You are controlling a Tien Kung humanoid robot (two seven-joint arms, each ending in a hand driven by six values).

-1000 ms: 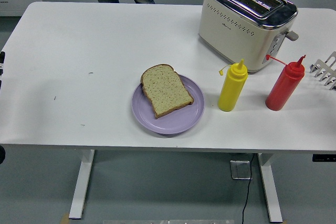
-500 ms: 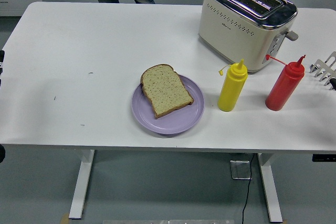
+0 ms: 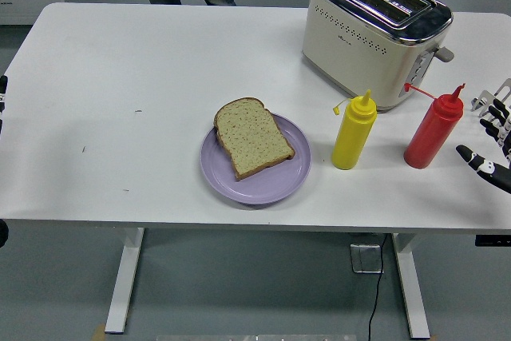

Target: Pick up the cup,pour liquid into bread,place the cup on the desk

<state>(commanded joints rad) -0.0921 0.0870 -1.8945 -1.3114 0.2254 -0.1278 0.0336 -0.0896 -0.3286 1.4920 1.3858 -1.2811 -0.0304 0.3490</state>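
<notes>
Bread (image 3: 253,140) lies on a purple plate (image 3: 263,185) near the white table's (image 3: 120,101) front edge, bare tabletop stretching wide to its left. My right hand (image 3: 491,145), fingers spread and holding nothing, hovers at the right edge just beside the red squeeze bottle (image 3: 432,132); yellow bottle (image 3: 354,133) and toaster (image 3: 374,34) crowd that side.

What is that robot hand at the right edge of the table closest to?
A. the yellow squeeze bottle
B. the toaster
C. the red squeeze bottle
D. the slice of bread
C: the robot hand comes in at the right edge with its fingers spread, holding nothing, just right of the red squeeze bottle; the yellow squeeze bottle, the bread and the toaster are all farther from it.
</notes>
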